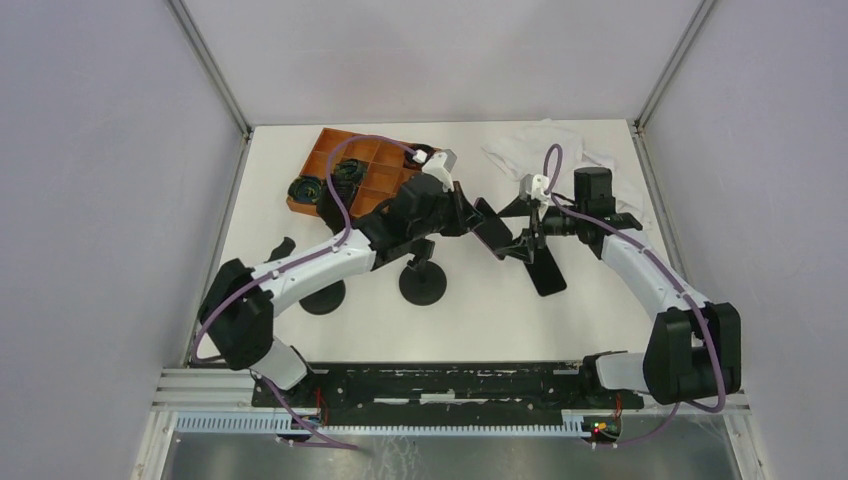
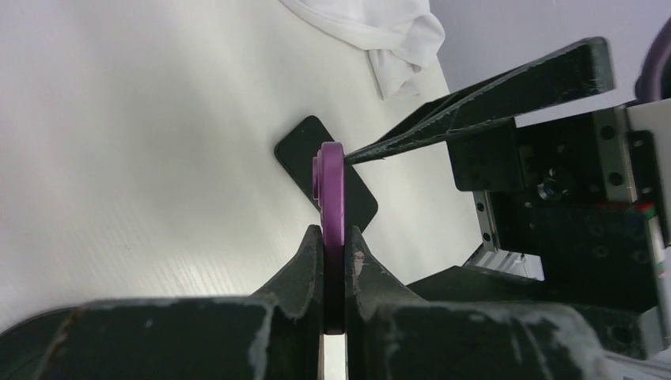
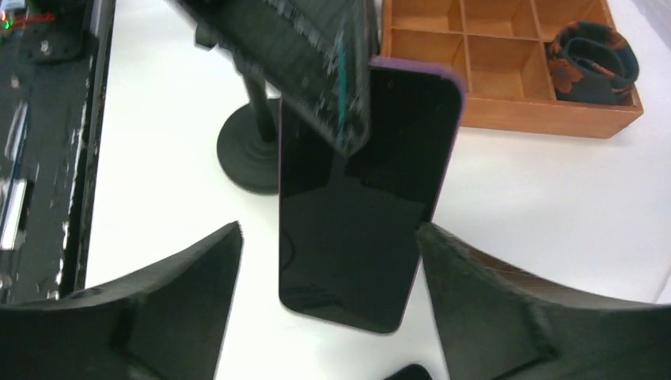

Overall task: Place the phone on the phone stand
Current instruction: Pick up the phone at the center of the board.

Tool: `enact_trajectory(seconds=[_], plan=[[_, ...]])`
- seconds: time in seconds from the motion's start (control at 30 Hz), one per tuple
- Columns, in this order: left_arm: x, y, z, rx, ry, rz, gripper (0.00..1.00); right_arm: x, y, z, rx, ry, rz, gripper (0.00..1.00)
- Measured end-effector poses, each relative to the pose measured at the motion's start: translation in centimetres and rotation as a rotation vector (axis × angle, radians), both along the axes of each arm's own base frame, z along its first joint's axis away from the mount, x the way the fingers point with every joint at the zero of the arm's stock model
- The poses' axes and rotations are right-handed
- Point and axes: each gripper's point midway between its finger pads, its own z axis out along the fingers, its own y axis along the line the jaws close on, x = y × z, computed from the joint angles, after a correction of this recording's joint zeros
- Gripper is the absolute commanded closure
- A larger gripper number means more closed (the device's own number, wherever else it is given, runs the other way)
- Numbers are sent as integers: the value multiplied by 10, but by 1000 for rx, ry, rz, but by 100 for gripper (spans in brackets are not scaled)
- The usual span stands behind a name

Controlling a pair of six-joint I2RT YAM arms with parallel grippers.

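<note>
The left end effector (image 2: 334,233) is clenched on a phone in a purple case (image 3: 360,198), pinching it by its thin edge so that the left wrist view shows the phone edge-on, rising out between the two closed fingers (image 2: 301,261). In the overhead view this phone hangs above the middle of the white tabletop (image 1: 600,310), between the two arms and clear of the surface. The right end effector (image 3: 328,229) is released, its fingers (image 3: 182,293) spread wide to either side of the phone's dark screen. The finger at the left of the right wrist view stands clearly apart from the phone, and the one at the right lies close to the case's edge; whether it touches cannot be told. The phone stand (image 1: 422,283), a black post on a round black base, stands on the tabletop just below and left of the held phone, with nothing on it. A second round black base (image 1: 322,297) sits further left, partly under the left arm. A second, black phone (image 1: 545,270) lies flat on the tabletop to the lower right of the held one. An orange wooden compartment tray (image 1: 318,160) sits at the upper left, with a rolled dark band (image 3: 593,51) in one cell, and a crumpled white cloth (image 1: 545,145) lies at the upper right.
</note>
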Motion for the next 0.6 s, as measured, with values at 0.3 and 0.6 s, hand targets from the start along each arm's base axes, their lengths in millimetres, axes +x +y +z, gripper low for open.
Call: enact_trajectory(seconds=[0.3, 0.6], plan=[[-25, 24, 61, 17, -199, -112, 98, -37, -15, 12, -134, -233, 102, 2], [-69, 40, 94, 45, -359, -333, 98, -79, -31, -17, -209, -347, 84, 2]])
